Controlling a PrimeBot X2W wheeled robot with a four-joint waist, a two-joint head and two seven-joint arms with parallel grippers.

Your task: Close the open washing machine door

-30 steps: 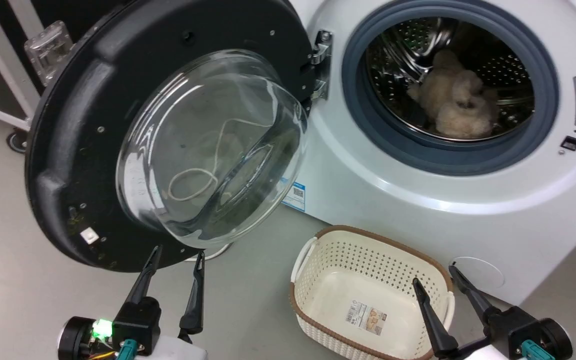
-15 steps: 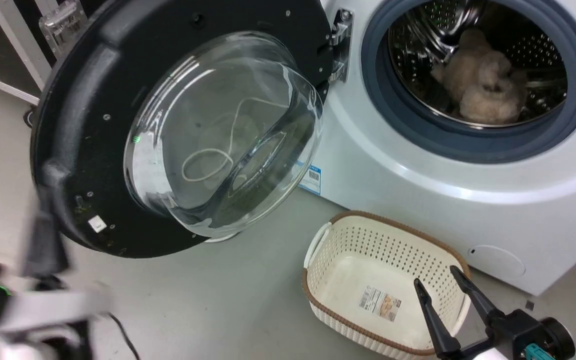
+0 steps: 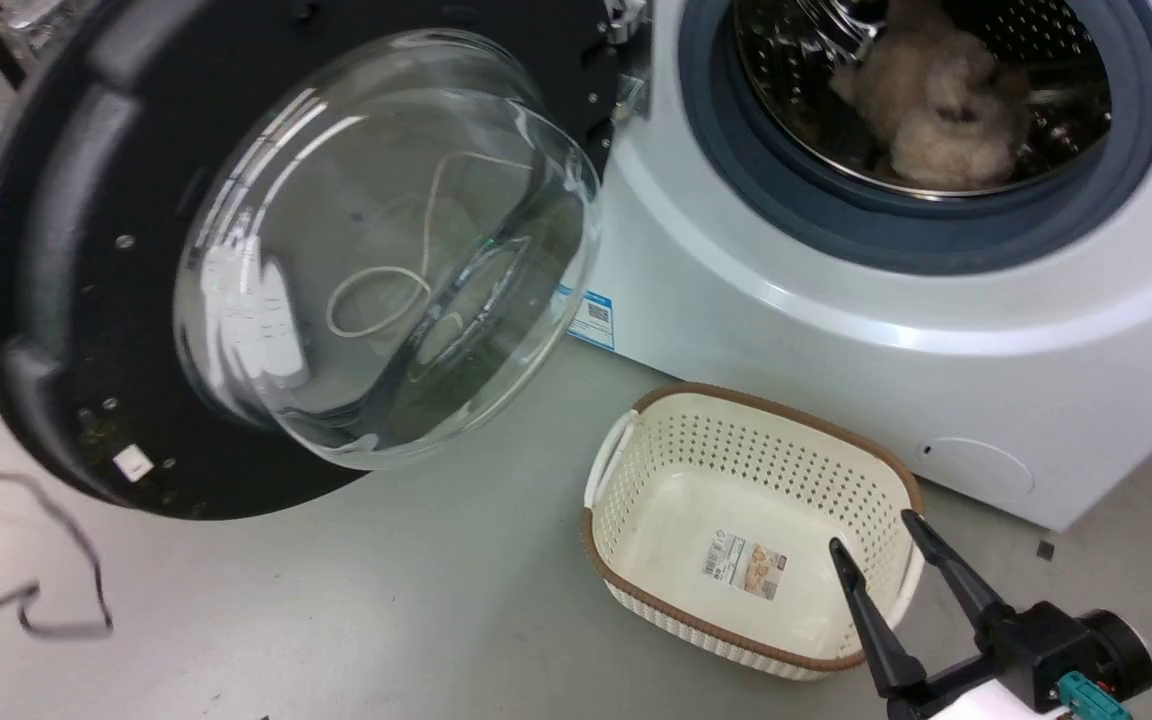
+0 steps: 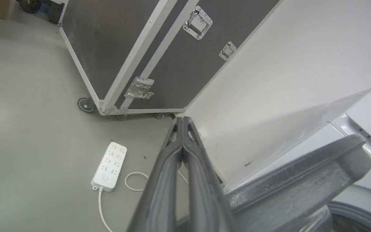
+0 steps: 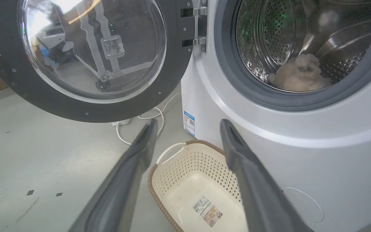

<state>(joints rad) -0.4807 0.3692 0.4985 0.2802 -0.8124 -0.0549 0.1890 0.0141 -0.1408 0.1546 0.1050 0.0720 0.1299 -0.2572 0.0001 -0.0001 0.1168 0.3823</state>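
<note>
The washing machine door (image 3: 66, 250) stands wide open at the left of the white machine (image 3: 836, 330), its glass bowl (image 3: 386, 250) bulging toward me and its hinge (image 3: 626, 60) at the right. In the right wrist view the door (image 5: 172, 64) sits upper left. My left gripper (image 4: 182, 120) is shut on nothing, fingers pressed together, with the door's dark rim (image 4: 301, 183) just to its lower right. My right gripper (image 3: 872, 532) is open over the basket's near right corner, low and apart from the door; the same gripper (image 5: 188, 124) shows empty.
A cream perforated basket (image 3: 636, 600) sits on the floor before the machine. A fluffy beige item (image 3: 921, 90) lies in the steel drum. Behind the door are a black flight case (image 4: 114, 48) on wheels and a white power strip (image 4: 109, 164) with cable. A loose cable (image 3: 56, 560) lies at the left.
My left gripper, open under the door's lower rim a second ago, has swung away left out of the head view and is now shut. The head camera has shifted. The right gripper holds still.
</note>
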